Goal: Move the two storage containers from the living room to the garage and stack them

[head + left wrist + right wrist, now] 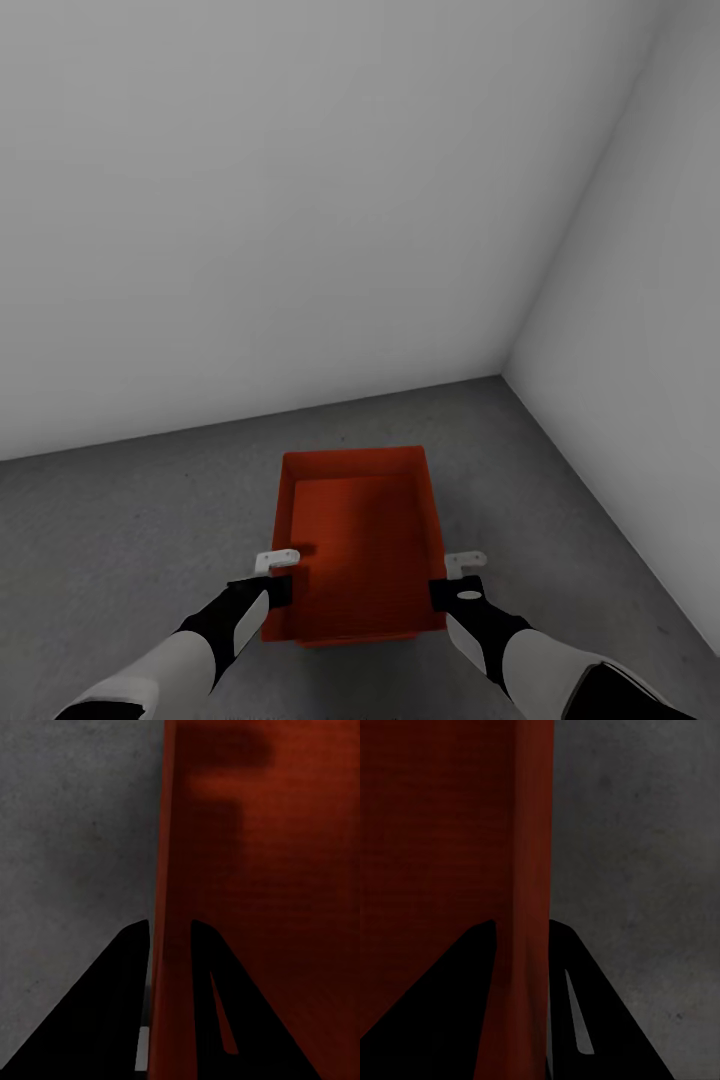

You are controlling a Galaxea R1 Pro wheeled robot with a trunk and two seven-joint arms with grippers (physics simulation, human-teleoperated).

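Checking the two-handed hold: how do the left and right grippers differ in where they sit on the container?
The left gripper straddles the container's left wall; the right gripper straddles its right wall. The left gripper's tip shows more white bracket than the right gripper's. Both sit near the container's near end, one finger inside, one outside.

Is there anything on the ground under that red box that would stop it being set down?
Nothing visible. The storage container is held by the left end effector and right end effector, each straddling a side wall, over the floor.
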